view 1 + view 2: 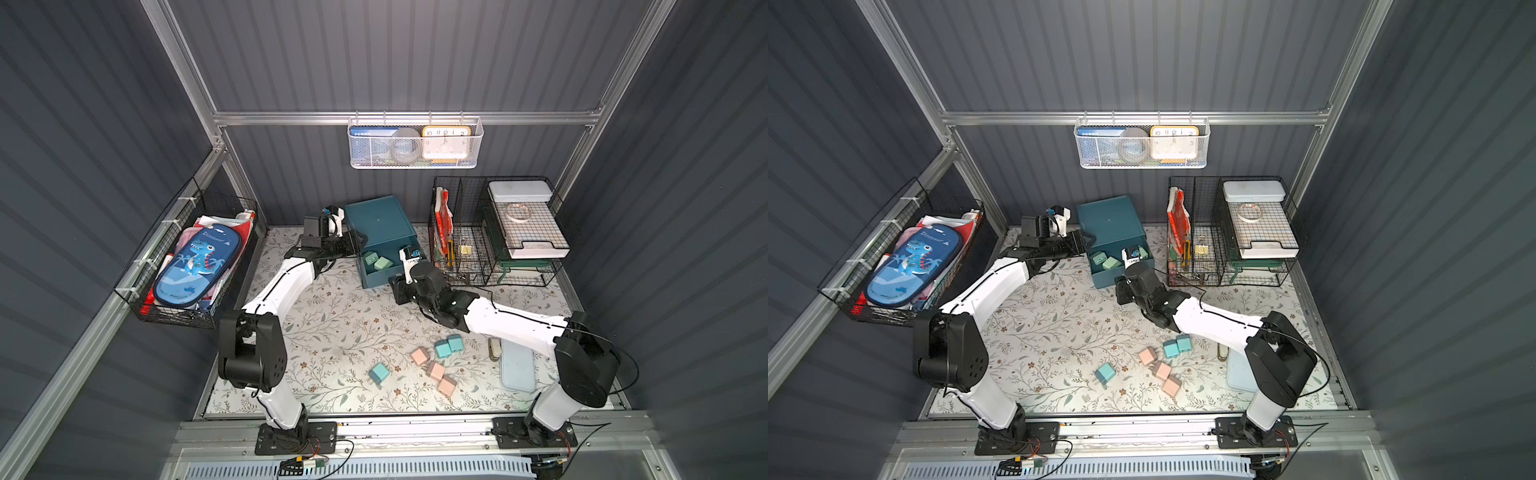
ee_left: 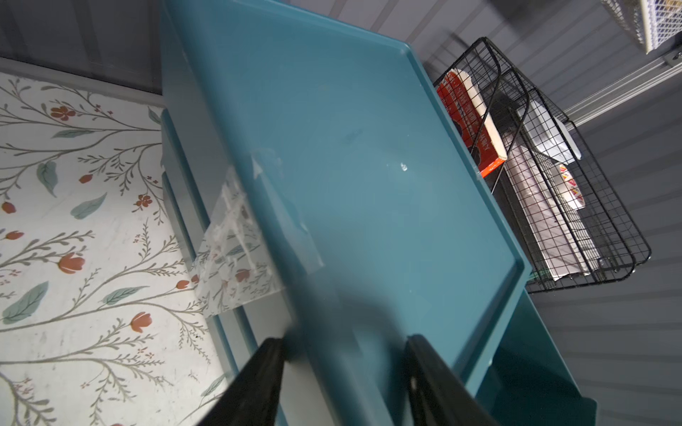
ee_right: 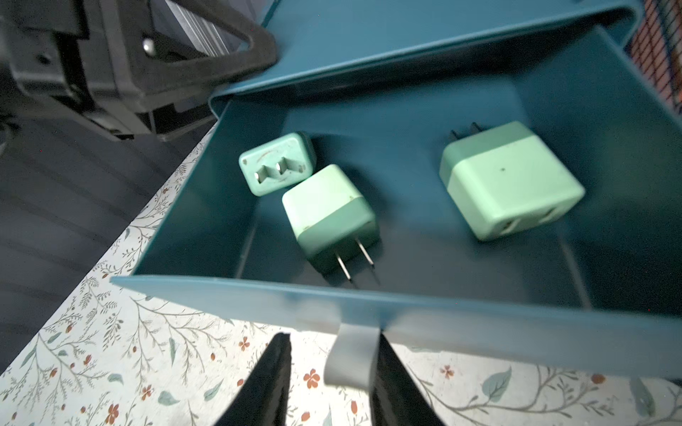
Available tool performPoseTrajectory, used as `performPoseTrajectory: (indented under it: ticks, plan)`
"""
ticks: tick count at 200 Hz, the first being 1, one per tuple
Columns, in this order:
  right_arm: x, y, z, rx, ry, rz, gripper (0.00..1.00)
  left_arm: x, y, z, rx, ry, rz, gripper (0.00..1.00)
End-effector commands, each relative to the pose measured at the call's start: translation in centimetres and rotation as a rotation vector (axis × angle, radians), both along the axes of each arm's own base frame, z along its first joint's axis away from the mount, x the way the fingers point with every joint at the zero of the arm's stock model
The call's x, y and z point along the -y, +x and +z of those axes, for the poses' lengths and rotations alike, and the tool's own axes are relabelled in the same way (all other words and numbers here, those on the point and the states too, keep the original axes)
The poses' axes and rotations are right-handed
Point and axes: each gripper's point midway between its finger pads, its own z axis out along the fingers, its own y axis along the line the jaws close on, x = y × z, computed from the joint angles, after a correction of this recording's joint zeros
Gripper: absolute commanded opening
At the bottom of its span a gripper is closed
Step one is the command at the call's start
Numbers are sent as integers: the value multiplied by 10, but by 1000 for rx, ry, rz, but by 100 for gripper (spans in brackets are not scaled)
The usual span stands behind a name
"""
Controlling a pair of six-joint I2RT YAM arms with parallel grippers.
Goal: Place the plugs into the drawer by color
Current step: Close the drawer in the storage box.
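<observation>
— Where are the plugs found?

— Three mint plugs (image 3: 330, 217) are seen inside the open drawer (image 3: 443, 324), which is pulled out of the teal cabinet (image 1: 378, 218). Two lie touching and the third lies apart. Three blue plugs (image 1: 442, 350) and three pink plugs (image 1: 436, 370) are seen on the table (image 1: 332, 324), well apart from the cabinet.

— And the grippers?

— The right gripper (image 3: 332, 336) is held at the drawer's white pull tab (image 3: 350, 356). Its fingers stand apart with the tab between them. The tab is touched by one finger only, and a gap is seen at the other. The left gripper (image 2: 345, 339) is set astride the cabinet's upper edge, fingers apart. Whether the edge is actually squeezed cannot be told.

— Which step is judged to be in hand?

— The green lot appears complete, so the closing of this drawer is taken to be in hand.

— What is called for next?

— The drawer front would need to be pushed in squarely, with the cabinet held against sliding by the left gripper. Another drawer must then be opened before any blue or pink plug is picked.
</observation>
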Motion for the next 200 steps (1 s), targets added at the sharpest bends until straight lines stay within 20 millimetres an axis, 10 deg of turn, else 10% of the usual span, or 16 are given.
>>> performPoseTrajectory:
  ticks: [1, 109, 200]
  plan:
    - [-2, 17, 22, 69, 30, -26, 38, 1, -9, -31, -88, 18, -15, 50]
    - [-26, 93, 39, 161, 180, -88, 41, 3, -10, -37, -104, 16, -22, 48]
    - [-30, 115, 31, 183, 205, -126, 45, 5, -14, -37, -116, 21, -48, 50]
